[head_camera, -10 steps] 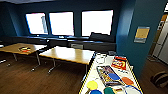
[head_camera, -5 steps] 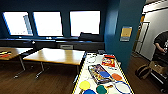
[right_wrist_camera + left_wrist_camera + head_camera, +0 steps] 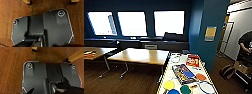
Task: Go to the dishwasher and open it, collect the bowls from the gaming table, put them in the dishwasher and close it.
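I am facing the gaming bench (image 3: 167, 72), where the bowls (image 3: 169, 85), seemingly yellow, green, blue and orange, are sitting uncollected at its near end among game boxes (image 3: 192, 60), while neither end effector's opening is something I can tell.

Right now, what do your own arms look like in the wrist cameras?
Both are dark, nearly black. The left arm is a jointed bar with a silvery ring at its joint, and the right arm looks the same. Beside each is my dark grey plate with rounded corners, a thin pale edge and white-ringed round fittings. I can make out a thin dark cable but no lettering.
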Robot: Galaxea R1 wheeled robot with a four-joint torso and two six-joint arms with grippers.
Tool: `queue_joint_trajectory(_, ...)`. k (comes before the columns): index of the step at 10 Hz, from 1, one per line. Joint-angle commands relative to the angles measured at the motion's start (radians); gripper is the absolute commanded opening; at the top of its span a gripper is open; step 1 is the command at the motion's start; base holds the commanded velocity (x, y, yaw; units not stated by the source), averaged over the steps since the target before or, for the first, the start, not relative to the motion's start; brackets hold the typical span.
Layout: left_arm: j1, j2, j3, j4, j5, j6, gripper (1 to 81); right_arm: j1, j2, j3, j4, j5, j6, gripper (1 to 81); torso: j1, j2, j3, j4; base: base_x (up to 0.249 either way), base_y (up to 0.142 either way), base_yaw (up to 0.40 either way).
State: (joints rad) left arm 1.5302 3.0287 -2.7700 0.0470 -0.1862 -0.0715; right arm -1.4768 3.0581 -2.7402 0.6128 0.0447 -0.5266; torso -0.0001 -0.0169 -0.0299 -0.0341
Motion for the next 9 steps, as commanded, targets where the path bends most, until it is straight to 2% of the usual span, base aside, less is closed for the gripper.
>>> queue_joint_trajectory(1, -0.049, 0.001, -0.002, -0.001, 0.04, 0.007, 81.1, 0.057, -0.005, 0.005, 0.002, -0.062, -0.001, 81.1, 0.0, 0.0, 0.0, 0.0, 0.0, 0.0, 0.0)
queue_joint_trajectory(5, -0.049, -0.028, 0.018, 0.002, 0.037, 0.007, 81.1, 0.058, -0.074, 0.11, 0.002, -0.063, 0.0, 81.1, 0.0, 0.0, 0.0, 0.0, 0.0, 0.0, 0.0)
queue_joint_trajectory(9, -0.049, -0.172, 0.245, -0.001, 0.011, 0.002, 81.1, 0.06, -0.204, 0.301, 0.01, -0.063, 0.005, 81.1, 0.0, 0.0, 0.0, 0.0, 0.0, 0.0, 0.0)
